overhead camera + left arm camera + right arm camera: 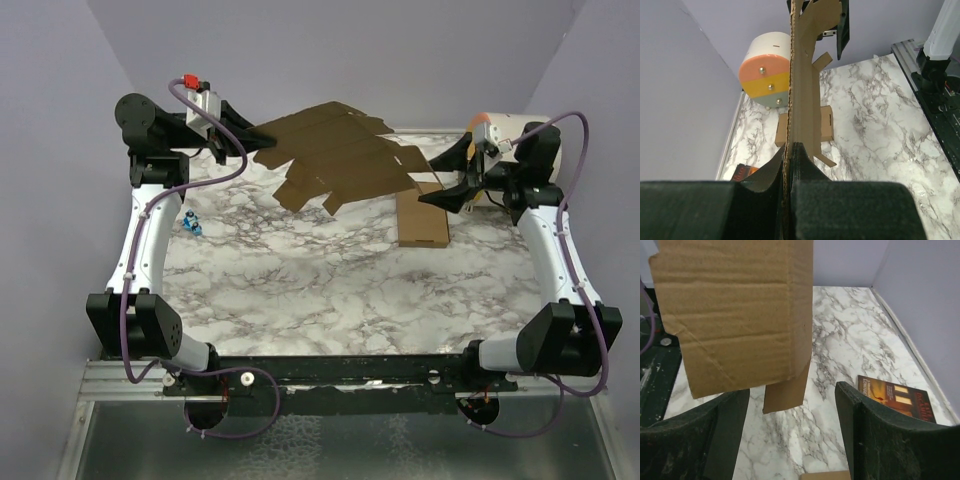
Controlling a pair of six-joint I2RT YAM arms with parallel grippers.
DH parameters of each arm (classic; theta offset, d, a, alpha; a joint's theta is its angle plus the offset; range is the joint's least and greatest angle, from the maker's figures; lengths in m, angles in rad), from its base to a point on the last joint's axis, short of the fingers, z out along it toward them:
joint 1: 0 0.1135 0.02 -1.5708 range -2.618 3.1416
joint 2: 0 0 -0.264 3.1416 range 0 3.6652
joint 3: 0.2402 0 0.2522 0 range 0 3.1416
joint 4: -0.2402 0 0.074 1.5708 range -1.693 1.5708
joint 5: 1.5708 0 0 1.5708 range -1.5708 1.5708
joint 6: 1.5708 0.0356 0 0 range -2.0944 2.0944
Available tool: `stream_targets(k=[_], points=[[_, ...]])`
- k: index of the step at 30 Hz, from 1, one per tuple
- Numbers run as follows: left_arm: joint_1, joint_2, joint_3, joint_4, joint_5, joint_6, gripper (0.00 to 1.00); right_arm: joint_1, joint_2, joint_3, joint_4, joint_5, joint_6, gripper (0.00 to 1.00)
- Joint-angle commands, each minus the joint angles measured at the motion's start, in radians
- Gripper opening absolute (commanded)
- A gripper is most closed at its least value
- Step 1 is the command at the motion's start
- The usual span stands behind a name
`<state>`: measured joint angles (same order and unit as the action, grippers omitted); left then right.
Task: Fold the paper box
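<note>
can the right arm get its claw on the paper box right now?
Probably yes. The right claw is open right at the right-hand edge of the paper box, which the left claw holds up, shut on its other end. Nothing appears to sit between them.

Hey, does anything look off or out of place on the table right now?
The paper box is off the table, pinched at one edge by the left gripper alone and hanging askew. The right gripper stands open near its other end, not gripping. A small blue object lies stray on the table's left side.
</note>
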<state>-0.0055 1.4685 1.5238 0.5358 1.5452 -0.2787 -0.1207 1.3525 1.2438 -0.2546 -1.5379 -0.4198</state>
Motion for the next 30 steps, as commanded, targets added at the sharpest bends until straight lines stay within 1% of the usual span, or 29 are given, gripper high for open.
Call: stream_targets(k=[1,5,6,8,9,10,12,14,16,18,19,22,25,30], points=[[0.006,-0.024,-0.013,-0.011,0.129,0.036,0.00,0.021,0.004,0.011,0.022,-0.071,0.075,0.68],[0.006,-0.024,-0.008,-0.008,0.129,0.029,0.00,0.019,0.011,0.033,-0.004,-0.077,0.071,0.68],[0.006,-0.025,-0.009,-0.002,0.129,0.025,0.00,0.012,0.012,0.052,-0.064,-0.081,0.014,0.70],[0.007,-0.024,-0.013,0.015,0.130,0.014,0.00,-0.007,0.015,0.113,-0.259,-0.073,-0.162,0.79],[0.007,-0.023,-0.014,0.018,0.129,0.010,0.00,-0.015,0.018,0.136,-0.329,-0.055,-0.224,0.81],[0.007,-0.023,-0.015,0.019,0.130,0.009,0.00,-0.027,0.021,0.148,-0.374,-0.045,-0.254,0.81],[0.007,-0.024,-0.020,0.021,0.127,0.010,0.00,-0.059,0.029,0.157,-0.397,-0.050,-0.260,0.81],[0.007,-0.030,-0.025,0.025,0.125,0.010,0.00,-0.090,0.038,0.161,-0.399,-0.069,-0.247,0.80],[0.007,-0.035,-0.032,0.027,0.122,0.014,0.00,-0.097,0.049,0.165,-0.384,-0.052,-0.214,0.75],[0.008,-0.039,-0.033,0.026,0.119,0.016,0.00,-0.097,0.057,0.150,-0.311,-0.045,-0.147,0.68],[0.006,-0.040,-0.031,0.026,0.116,0.017,0.00,-0.095,0.058,0.133,-0.267,-0.050,-0.097,0.66],[0.007,-0.044,-0.033,0.026,0.112,0.016,0.00,-0.059,0.060,0.081,-0.154,-0.054,0.016,0.65],[0.007,-0.050,-0.036,0.024,0.107,0.017,0.00,-0.006,0.064,0.063,-0.113,-0.032,0.054,0.65],[0.007,-0.064,-0.042,0.024,0.104,0.022,0.00,0.028,0.071,0.055,-0.082,-0.032,0.093,0.63]])
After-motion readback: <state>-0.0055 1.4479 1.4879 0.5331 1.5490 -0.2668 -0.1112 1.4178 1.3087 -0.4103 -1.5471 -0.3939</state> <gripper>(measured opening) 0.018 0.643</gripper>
